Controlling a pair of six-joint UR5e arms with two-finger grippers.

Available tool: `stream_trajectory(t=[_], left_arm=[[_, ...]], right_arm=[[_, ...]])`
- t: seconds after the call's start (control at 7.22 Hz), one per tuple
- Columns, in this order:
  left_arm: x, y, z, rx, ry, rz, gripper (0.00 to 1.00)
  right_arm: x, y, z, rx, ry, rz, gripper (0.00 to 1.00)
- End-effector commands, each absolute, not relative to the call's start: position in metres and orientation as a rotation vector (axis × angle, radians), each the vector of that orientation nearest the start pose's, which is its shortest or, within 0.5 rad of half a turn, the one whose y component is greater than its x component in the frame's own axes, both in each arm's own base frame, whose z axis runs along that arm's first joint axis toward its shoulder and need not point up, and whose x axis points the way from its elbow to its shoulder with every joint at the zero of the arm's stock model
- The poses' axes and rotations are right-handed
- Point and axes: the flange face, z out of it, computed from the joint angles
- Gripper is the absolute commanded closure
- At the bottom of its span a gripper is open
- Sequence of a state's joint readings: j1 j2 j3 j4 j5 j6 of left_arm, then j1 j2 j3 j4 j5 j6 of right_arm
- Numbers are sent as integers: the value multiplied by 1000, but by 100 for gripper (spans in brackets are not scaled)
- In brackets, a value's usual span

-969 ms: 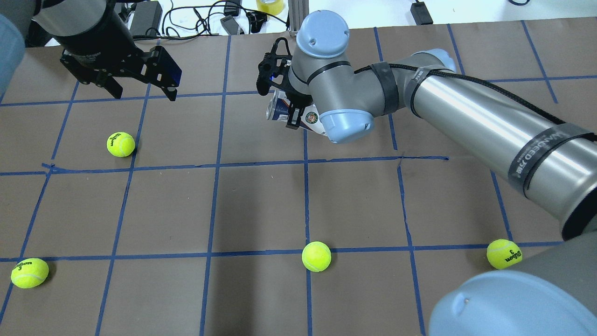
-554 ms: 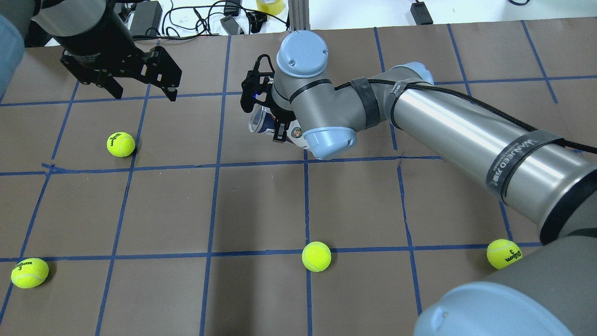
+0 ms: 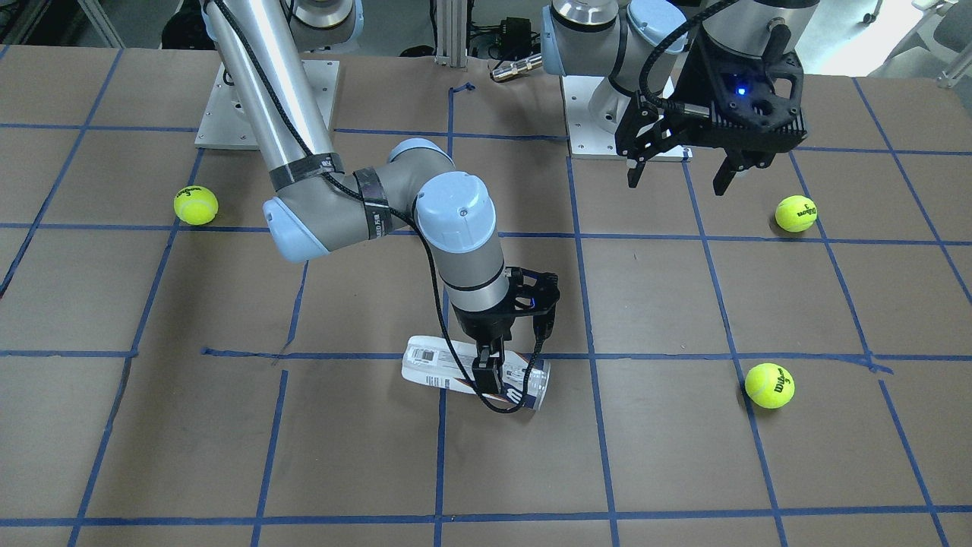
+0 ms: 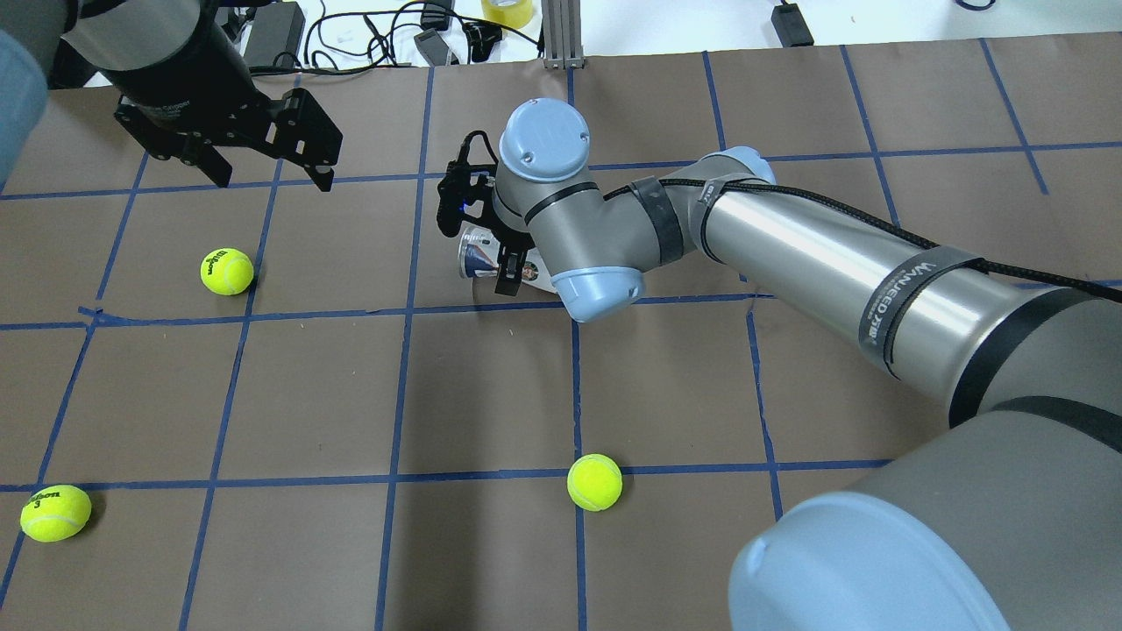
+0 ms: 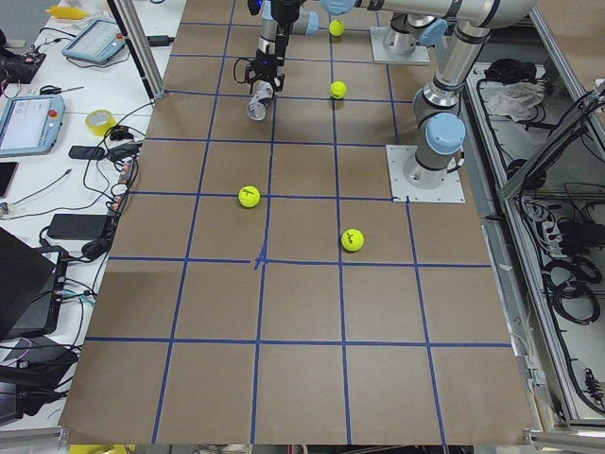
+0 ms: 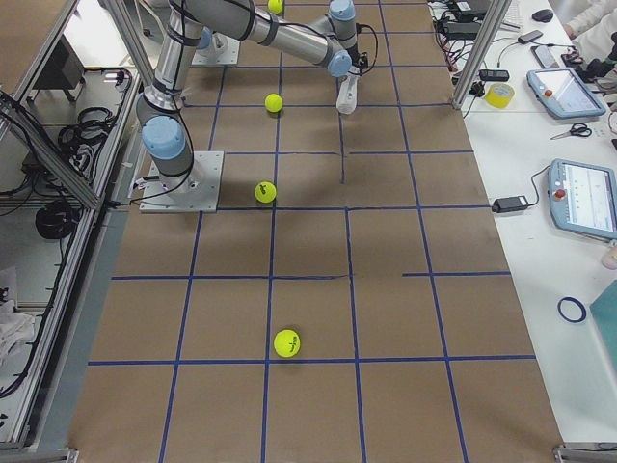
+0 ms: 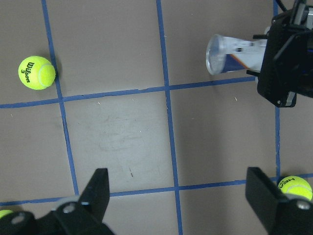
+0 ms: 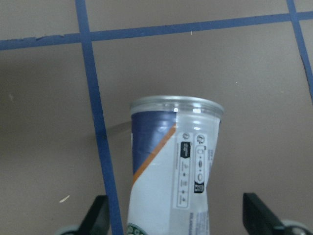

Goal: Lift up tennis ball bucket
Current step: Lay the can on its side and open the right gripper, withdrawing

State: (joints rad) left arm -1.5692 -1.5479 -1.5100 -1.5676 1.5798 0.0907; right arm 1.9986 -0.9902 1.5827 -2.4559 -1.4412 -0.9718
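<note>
The tennis ball bucket [image 3: 437, 369] is a clear can with a white and navy label. It lies nearly level in my right gripper [image 3: 507, 371], which is opening around its middle. In the overhead view the bucket [image 4: 474, 256] sticks out left of the right gripper [image 4: 484, 238], open rim leftward. The right wrist view shows the bucket [image 8: 171, 161] loose between the open fingers, with a shadow on the table beneath it. My left gripper [image 4: 272, 178] is open and empty at the far left, apart from the bucket. It also shows in the front-facing view [image 3: 676, 182].
Yellow-green tennis balls lie scattered on the brown gridded table: one [image 4: 227, 271] near the left gripper, one [image 4: 55, 513] at the near left, one [image 4: 594, 481] near the middle. Cables and a tape roll [image 4: 507, 10] lie beyond the far edge.
My right arm has carried the bucket leftward and nearer in the overhead view. The left gripper has not moved.
</note>
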Motion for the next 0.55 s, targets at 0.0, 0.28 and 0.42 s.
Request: stream_trajectory(t=[0.0,0.28,0.42], left_arm=[[-132,-489,529,139,3124,-134,0],[-132,-489,530,139,3124,-136,0],[-132,-489,529,139,3124,-134,0]], right_arm=[[414,-561,238,-1988,2325,-495,0],[415,-558,244,-1958,2295,-484,0],[406,-563,251,-1923,2299,-491,0]])
